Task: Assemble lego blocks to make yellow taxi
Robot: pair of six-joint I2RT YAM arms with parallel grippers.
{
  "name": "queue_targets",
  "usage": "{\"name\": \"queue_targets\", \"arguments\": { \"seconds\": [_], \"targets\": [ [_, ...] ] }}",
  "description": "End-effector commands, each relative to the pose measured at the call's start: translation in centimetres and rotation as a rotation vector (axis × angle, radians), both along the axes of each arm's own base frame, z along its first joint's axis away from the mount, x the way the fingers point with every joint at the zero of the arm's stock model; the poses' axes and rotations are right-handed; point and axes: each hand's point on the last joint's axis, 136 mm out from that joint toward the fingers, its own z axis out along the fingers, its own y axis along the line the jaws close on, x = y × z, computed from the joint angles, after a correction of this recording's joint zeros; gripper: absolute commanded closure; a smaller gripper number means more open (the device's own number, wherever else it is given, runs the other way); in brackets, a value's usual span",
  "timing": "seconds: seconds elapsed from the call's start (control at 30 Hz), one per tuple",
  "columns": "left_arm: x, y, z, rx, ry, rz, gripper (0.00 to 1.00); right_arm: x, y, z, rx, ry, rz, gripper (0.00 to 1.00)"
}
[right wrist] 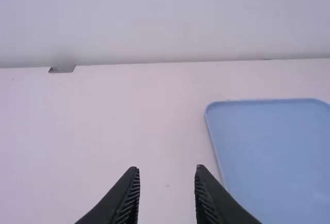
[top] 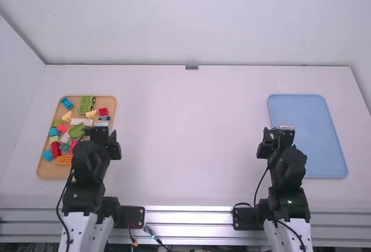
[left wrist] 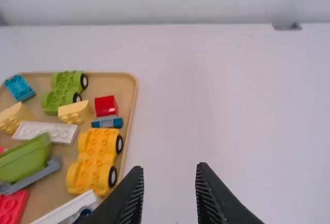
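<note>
Left claw (top: 102, 136): I find it at the inner edge of the tan tray (top: 48, 171) in the high view. In the left wrist view, the 2 fingers of the left claw (left wrist: 169, 168) stand spread, with a gap between the tips.

Right claw (top: 277, 137): located near the left edge of the blue tray (top: 310, 148). In the right wrist view I read the right claw (right wrist: 166, 168) as spread too, its 2 tips well apart.

Task parts: all in the tan tray, at the left of the white surface (top: 185, 142). I log the yellow wheeled base (left wrist: 94, 162) near the tray's inner edge, dark wheels showing along 1 side. Just beyond it is a small blue-grey piece (left wrist: 107, 122), and behind that a red block (left wrist: 105, 105). Beside the red block I note a yellow block (left wrist: 72, 113); farther to the left is another yellow block (left wrist: 12, 119).

Others in the same tray: a green wheeled base (left wrist: 63, 91) near the far edge, a blue block (left wrist: 19, 87) in the far left corner, a white studded plate (left wrist: 45, 132) left of the yellow base, and an orange block (top: 64, 160) toward the near end. The blue tray lies flat at the right.
</note>
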Motion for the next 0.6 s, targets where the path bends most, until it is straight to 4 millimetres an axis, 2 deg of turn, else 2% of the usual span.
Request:
{"name": "queue_targets", "arguments": {
  "seconds": [0.0, 0.13, 0.57],
  "targets": [
    [0.6, 1.3, 1.3, 0.035, 0.039, 0.044, 0.67, 0.8, 0.0, 2.4, -0.015, -0.012, -0.004, 0.67],
    [1.4, 2.9, 1.4, 0.036, 0.15, 0.112, 0.59, 2.1, 0.3, 3.6, -0.047, 0.023, 0.012, 0.59],
    [3.8, 6.7, 0.9, 0.03, 0.478, 0.217, 0.36, 7.0, 2.0, 5.4, -0.187, 0.156, 0.095, 0.36]
  ]
}}
